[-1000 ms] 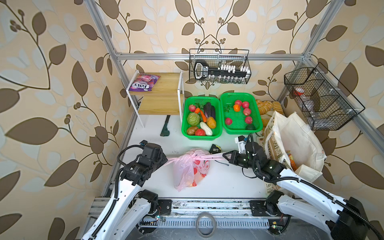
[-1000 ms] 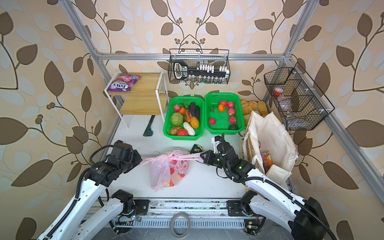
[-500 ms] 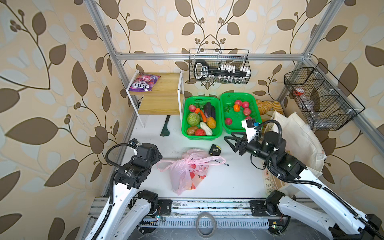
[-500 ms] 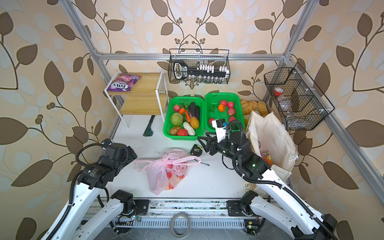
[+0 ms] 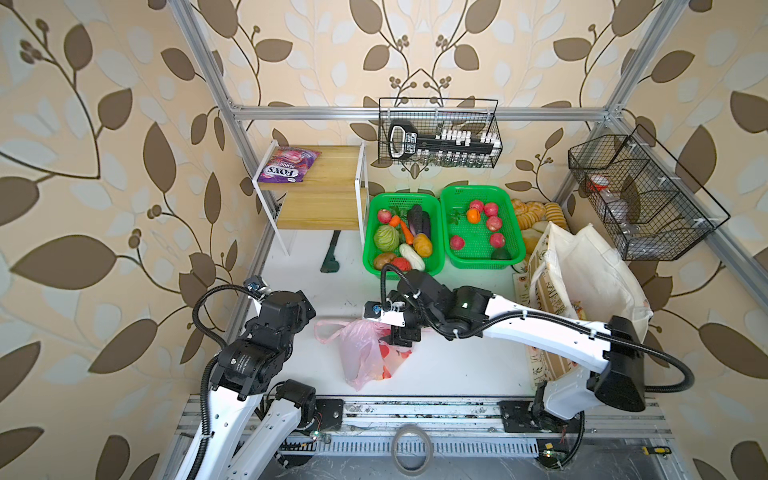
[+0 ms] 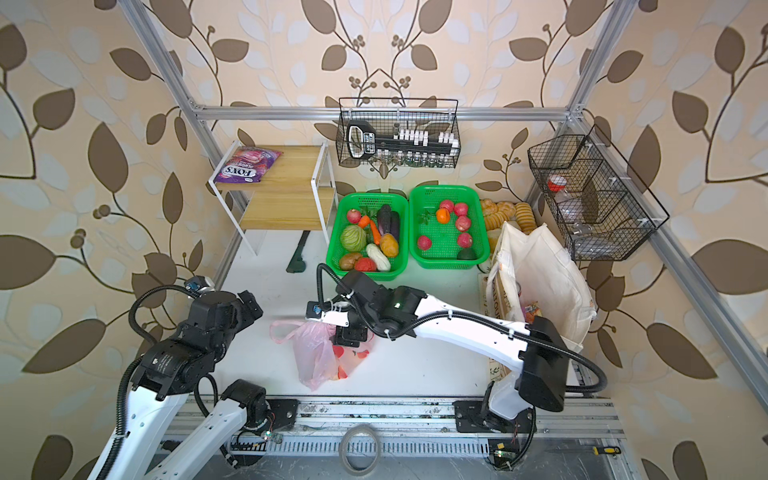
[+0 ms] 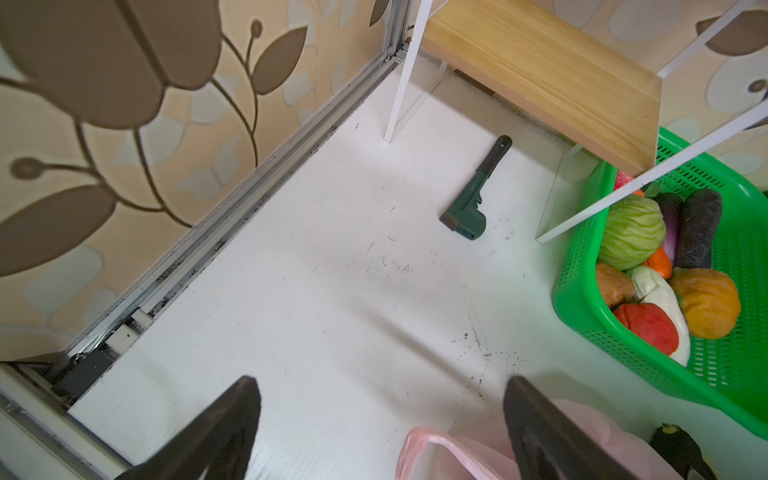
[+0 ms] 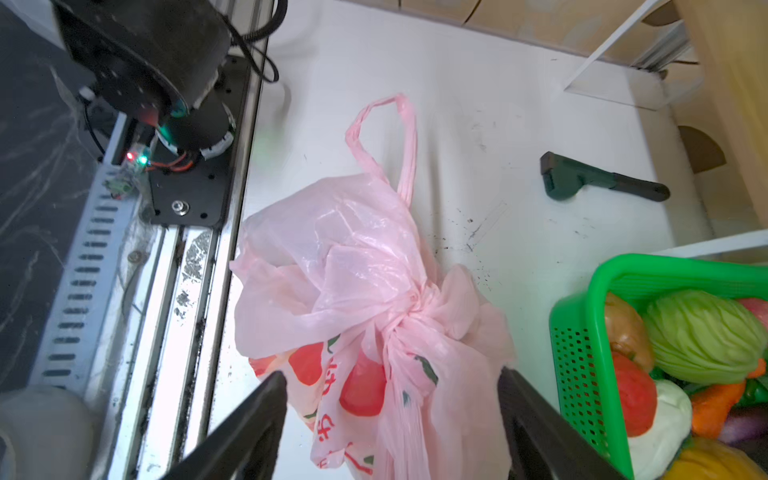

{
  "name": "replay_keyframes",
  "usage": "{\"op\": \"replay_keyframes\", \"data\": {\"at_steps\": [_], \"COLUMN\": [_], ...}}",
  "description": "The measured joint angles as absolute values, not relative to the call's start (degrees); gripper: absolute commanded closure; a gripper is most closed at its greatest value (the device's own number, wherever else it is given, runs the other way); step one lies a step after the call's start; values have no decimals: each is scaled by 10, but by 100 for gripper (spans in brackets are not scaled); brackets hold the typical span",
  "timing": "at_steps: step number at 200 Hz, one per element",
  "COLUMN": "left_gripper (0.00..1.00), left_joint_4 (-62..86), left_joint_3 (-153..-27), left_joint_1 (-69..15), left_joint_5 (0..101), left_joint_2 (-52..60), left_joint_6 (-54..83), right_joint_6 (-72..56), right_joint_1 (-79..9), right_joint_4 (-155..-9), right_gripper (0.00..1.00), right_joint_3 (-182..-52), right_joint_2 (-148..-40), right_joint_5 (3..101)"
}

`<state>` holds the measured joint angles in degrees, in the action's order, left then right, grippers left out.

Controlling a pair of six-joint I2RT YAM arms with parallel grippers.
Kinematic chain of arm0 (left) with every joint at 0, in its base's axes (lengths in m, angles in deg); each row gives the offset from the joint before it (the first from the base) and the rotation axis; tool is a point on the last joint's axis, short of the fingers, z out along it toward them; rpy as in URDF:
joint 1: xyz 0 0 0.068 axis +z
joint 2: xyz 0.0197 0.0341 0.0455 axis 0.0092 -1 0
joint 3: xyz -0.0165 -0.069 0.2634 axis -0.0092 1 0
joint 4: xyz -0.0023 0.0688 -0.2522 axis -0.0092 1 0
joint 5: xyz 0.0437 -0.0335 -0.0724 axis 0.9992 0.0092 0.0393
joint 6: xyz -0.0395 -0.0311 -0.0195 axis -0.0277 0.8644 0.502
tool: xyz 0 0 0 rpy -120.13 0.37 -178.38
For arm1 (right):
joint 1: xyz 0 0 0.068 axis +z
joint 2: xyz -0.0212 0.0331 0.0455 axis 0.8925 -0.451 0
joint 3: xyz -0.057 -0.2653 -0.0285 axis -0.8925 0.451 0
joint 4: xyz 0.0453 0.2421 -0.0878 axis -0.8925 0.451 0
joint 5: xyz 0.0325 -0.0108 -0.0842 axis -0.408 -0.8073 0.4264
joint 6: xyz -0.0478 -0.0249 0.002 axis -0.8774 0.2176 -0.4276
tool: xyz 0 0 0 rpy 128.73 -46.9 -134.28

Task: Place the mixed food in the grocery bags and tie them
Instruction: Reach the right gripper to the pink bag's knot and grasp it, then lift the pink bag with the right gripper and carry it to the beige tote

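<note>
Two grippers were seen, both with jaws spread wide and nothing held. The left gripper (image 7: 380, 380) was found just to the left of the pink bag (image 5: 365, 353) in both top views, with white table (image 7: 332, 291) and a loop handle of the bag seen between its fingers. A corner of the bag was caught at the edge of the left wrist view. The right gripper (image 8: 390, 372) was poised over the knotted end of the bag, its fingers (image 8: 257, 415) set apart on either side; whether the plastic was touched could not be told.

The bag was laid on the table with its neck drawn into a knot (image 8: 411, 307), and one loop handle (image 8: 386, 137) was seen lying flat, away from the knot. Red shapes were made out through the thin plastic, though what they were could not be told.

Behind the bag, a vegetable basket (image 5: 403, 196) and a fruit basket (image 5: 482, 189) were set side by side. To the bag's right, a canvas tote (image 5: 590, 282) was stood upright with its mouth open. Well behind the bag and to its left, a purple packet (image 5: 286, 166) was seen on a wooden shelf (image 5: 328, 183). A green tool (image 7: 469, 208) was laid on the table between shelf and bag.
</note>
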<state>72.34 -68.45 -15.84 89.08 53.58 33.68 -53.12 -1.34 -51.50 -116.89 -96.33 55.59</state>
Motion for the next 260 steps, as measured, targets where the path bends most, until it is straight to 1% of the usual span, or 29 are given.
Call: {"op": "replay_keyframes", "data": {"at_steps": [52, 69, 79, 84, 85, 86, 91, 96, 97, 99, 106, 111, 119, 126, 147, 159, 200, 210, 229, 260], "left_gripper": [6, 6, 6, 6, 6, 6, 6, 6, 6, 6, 6, 6, 6, 6, 6, 6, 3, 2, 1, 1], "left_joint_4": [723, 720, 720, 719, 719, 719, 718, 718, 718, 718, 717, 716, 715, 714, 710, 709, 690, 680, 665, 650], "left_joint_3": [-680, -673, -670, -670, -670, -670, -669, -669, -669, -669, -669, -669, -669, -669, -669, -669, -669, -669, -669, -677], "left_joint_1": [-158, -158, -158, -158, -158, -158, -158, -158, -158, -158, -158, -158, -158, -158, -158, -158, -158, -158, -158, -158], "left_joint_5": [891, 891, 891, 891, 891, 891, 891, 891, 891, 891, 891, 891, 891, 891, 891, 889, 862, 850, 825, 792], "left_joint_2": [541, 541, 541, 541, 541, 541, 541, 541, 541, 541, 541, 540, 540, 540, 540, 538, 535, 535, 534, 522], "left_joint_6": [315, 309, 307, 306, 306, 306, 305, 302, 302, 302, 298, 297, 295, 294, 293, 292, 286, 283, 280, 276], "right_joint_6": [-600, -608, -607, -609, -606, -606, -604, -606, -603, -600, -595, -591, -578, -570, -541, -519, -427, -402, -360, -297], "right_joint_1": [-12, -12, -12, -12, -12, -12, -12, -12, -12, -12, -12, -12, -13, -15, -19, -22, -29, -37, -54, -90], "right_joint_4": [-442, -434, -425, -420, -418, -418, -412, -409, -407, -405, -399, -396, -390, -385, -382, -388, -417, -428, -445, -449], "right_gripper": [19, 25, 33, 40, 40, 43, 50, 60, 60, 66, 77, 81, 90, 93, 95, 96, 98, 100, 100, 100], "right_joint_3": [-1270, -1293, -1308, -1315, -1317, -1318, -1325, -1332, -1333, -1336, -1341, -1343, -1345, -1347, -1347, -1340, -1312, -1311, -1308, -1309], "right_joint_2": [-1079, -1115, -1136, -1146, -1149, -1150, -1160, -1168, -1170, -1173, -1180, -1182, -1183, -1182, -1164, -1137, -971, -926, -851, -749], "right_joint_5": [572, 573, 569, 566, 565, 564, 561, 558, 557, 556, 554, 553, 551, 549, 547, 552, 600, 619, 666, 781]}}
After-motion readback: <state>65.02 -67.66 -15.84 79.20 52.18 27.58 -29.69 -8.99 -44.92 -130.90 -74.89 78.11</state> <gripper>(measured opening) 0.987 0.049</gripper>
